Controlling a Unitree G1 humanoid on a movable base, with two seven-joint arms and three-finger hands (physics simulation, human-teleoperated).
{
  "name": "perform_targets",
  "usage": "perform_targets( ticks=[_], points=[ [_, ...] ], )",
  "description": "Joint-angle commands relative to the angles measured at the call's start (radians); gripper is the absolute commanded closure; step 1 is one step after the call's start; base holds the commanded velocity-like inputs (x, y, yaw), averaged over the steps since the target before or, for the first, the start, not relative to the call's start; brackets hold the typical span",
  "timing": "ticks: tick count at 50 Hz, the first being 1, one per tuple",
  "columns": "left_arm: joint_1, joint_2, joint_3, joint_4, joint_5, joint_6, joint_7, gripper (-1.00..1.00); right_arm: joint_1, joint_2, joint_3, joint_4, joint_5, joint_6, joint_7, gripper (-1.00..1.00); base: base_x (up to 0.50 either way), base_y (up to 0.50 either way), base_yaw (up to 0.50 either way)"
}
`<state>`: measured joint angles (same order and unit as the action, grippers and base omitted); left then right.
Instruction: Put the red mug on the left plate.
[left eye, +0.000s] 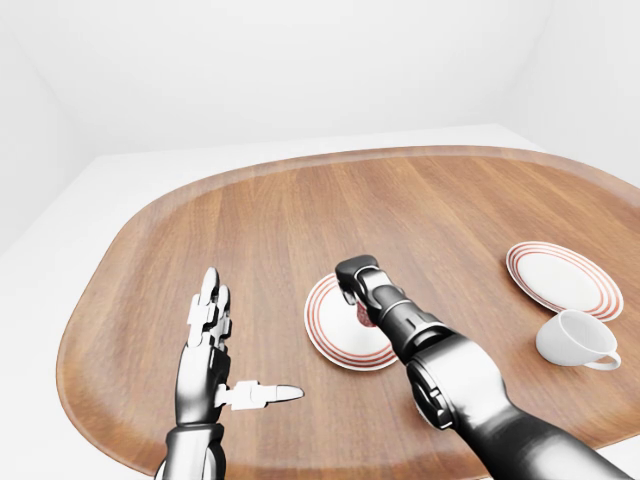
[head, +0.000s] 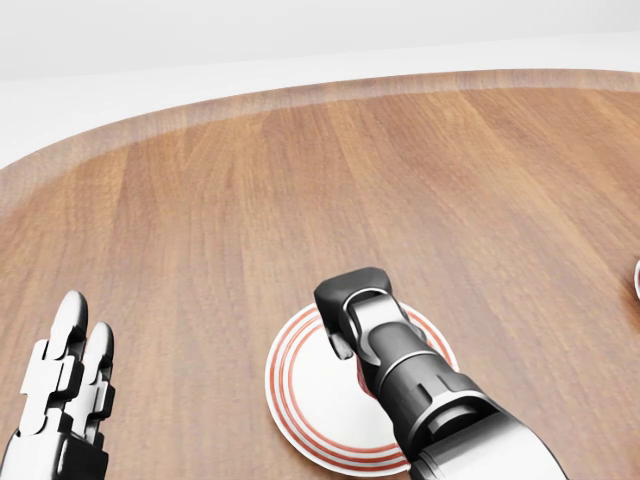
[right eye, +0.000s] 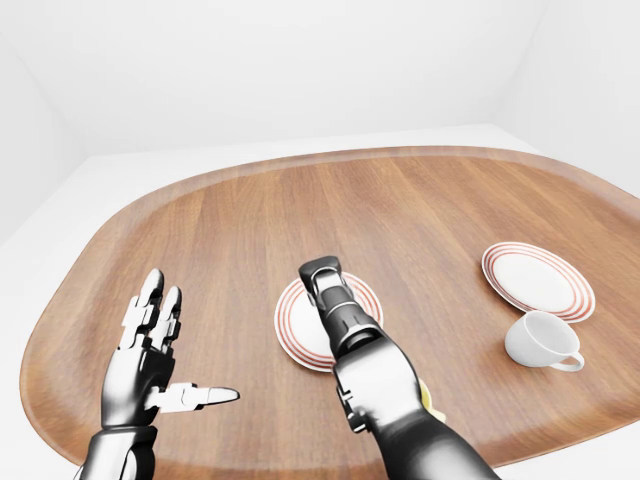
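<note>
The left plate (left eye: 332, 330), white with red rings, lies on the wooden table near the middle of the left-eye view. My right hand (left eye: 356, 283) reaches over this plate with its fingers curled down. Only a sliver of the red mug (left eye: 361, 316) shows under the hand, above the plate; the hand and forearm hide the rest. It also shows in the head view (head: 359, 374). My left hand (left eye: 250, 340) is open and empty, fingers spread, over the table to the left of the plate.
A second ringed plate (left eye: 562, 278) lies at the right, with a white mug (left eye: 575, 340) just below it. The oval wooden table (left eye: 300, 210) has a raised rim. A small yellow thing (right eye: 432, 400) peeks out beside my right forearm.
</note>
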<state>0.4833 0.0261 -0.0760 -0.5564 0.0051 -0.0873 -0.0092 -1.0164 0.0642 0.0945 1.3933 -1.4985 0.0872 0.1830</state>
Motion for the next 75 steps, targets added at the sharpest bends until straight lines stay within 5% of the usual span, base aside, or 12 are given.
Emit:
perform_targets(
  ticks=[1,23,31,52,54,75],
  points=[
    [-0.007,-0.004,0.005,0.012,-0.001,0.0,-0.006,-1.0,0.024,0.043,-0.028,0.013,-0.065,0.0,-0.042,1.0,0.0,0.0,0.0],
    [-0.008,-0.006,0.007,0.021,-0.006,0.0,-0.012,-1.0,0.042,0.059,-0.079,0.016,-0.105,0.0,-0.125,1.0,0.0,0.0,0.0],
    [-0.005,-0.006,0.009,0.021,-0.008,0.0,-0.013,-1.0,0.033,0.053,-0.086,0.016,-0.119,0.0,-0.229,1.0,0.0,0.0,0.0],
    [0.0,-0.005,0.015,0.022,-0.017,0.0,-0.017,-1.0,0.036,0.049,-0.103,0.016,-0.113,0.0,-0.251,1.0,0.0,0.0,0.0],
    [-0.012,-0.007,0.019,0.029,-0.019,0.0,-0.02,-1.0,0.063,0.031,-0.154,0.019,-0.07,0.0,-0.165,1.0,0.0,0.0,0.0],
    [-0.018,-0.019,0.04,0.031,-0.029,0.0,-0.041,-1.0,0.076,0.029,-0.178,0.02,-0.076,0.0,-0.125,1.0,0.0,0.0,0.0]
  ],
)
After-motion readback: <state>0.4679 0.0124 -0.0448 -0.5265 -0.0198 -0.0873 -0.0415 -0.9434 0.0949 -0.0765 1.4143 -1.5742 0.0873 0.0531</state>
